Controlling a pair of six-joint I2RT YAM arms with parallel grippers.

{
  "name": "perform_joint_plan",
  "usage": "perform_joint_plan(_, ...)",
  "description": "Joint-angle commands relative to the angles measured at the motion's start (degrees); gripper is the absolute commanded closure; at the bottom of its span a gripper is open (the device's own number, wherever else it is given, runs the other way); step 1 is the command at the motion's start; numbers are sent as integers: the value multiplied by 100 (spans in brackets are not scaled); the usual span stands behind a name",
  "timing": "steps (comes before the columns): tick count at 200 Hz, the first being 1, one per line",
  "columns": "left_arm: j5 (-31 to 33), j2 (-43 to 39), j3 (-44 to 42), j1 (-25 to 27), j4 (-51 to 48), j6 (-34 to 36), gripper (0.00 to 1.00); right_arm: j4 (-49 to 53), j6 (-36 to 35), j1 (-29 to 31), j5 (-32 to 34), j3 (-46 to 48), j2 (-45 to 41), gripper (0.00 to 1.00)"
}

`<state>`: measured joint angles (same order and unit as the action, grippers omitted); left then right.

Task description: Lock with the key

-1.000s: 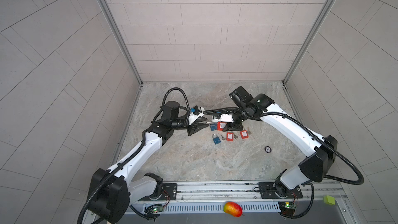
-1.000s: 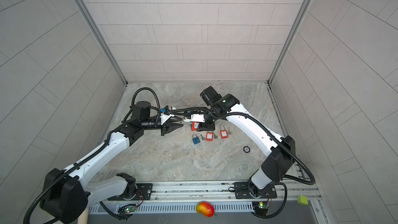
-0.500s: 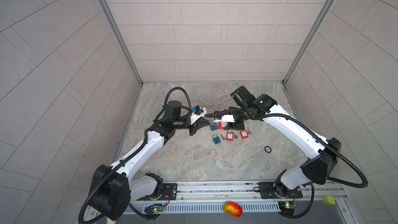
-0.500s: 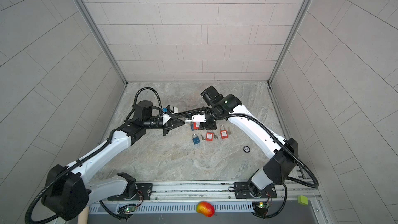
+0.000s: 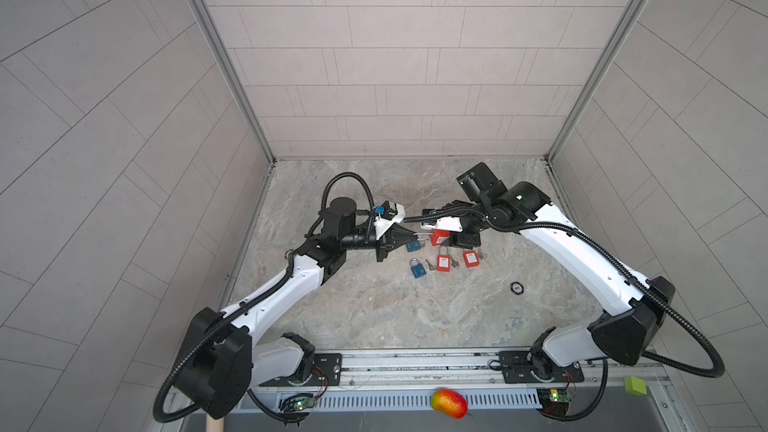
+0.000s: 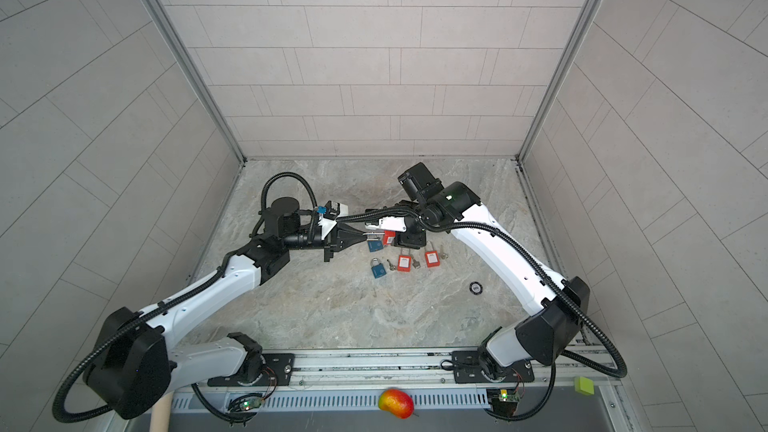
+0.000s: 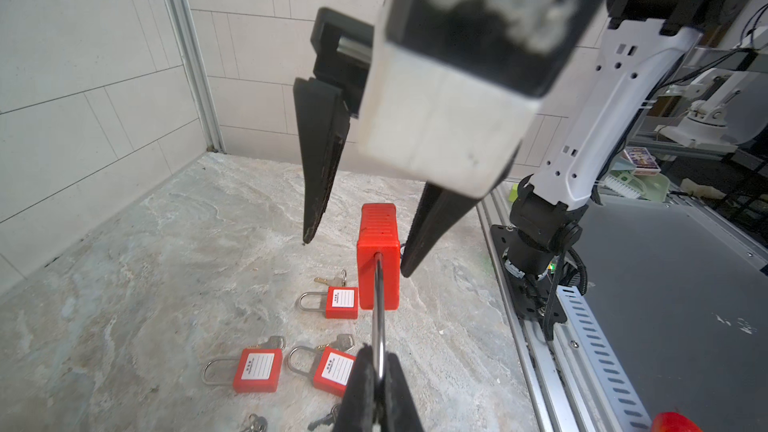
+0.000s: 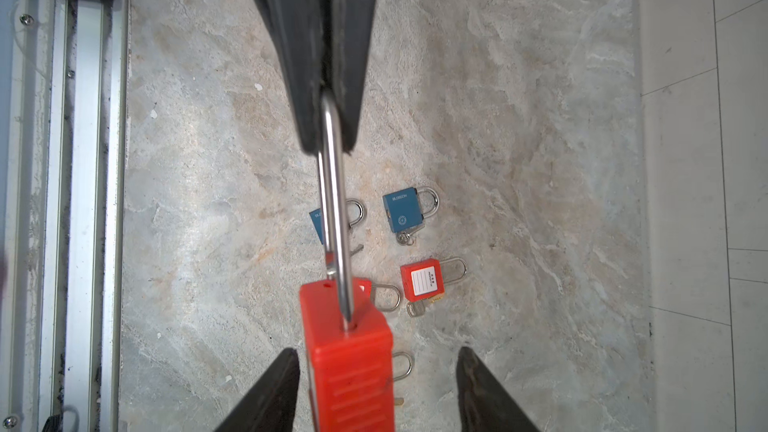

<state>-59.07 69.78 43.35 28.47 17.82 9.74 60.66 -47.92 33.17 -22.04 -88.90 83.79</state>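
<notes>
A red padlock hangs in the air above the stone floor. My left gripper is shut on its steel shackle and carries it alone. My right gripper is open, its two fingers standing on either side of the padlock body, with a clear gap on one side. In both top views the two grippers meet at mid-floor over the padlock. The padlock's keyhole end is hidden. Loose keys lie beside other padlocks on the floor.
Below the grippers lie three red padlocks and two blue ones, with keys among them. A small black ring sits to the right. A mango and a green block rest by the front rail.
My left gripper has closed on the shackle. My right gripper's jaws have spread wider, away from the padlock body.
</notes>
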Motion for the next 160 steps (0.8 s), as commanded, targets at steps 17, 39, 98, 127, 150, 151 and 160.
perform_joint_plan(17, -184, 1, -39, 115, 527, -27, 100, 683, -201, -62, -274, -355, 88, 53)
perform_joint_plan(39, -158, -2, -54, 158, 528, 19, 100, 961, -209, -60, -482, -595, 197, 61)
perform_joint_plan(98, -140, -21, -41, 200, 529, 216, 100, 1348, -126, -59, -854, -796, 239, 84)
perform_joint_plan(127, -184, 46, 22, 261, 547, 254, 100, 1385, -113, -52, -907, -826, 287, 87)
perform_joint_plan(150, -122, 102, -7, 380, 572, 319, 100, 1266, -103, -49, -1129, -885, 279, 89)
perform_joint_plan(151, -118, 104, -9, 388, 568, 323, 100, 1256, -103, -48, -1141, -884, 278, 89)
perform_joint_plan(160, -76, 107, -38, 446, 590, 359, 100, 1191, -99, -56, -1239, -910, 270, 89)
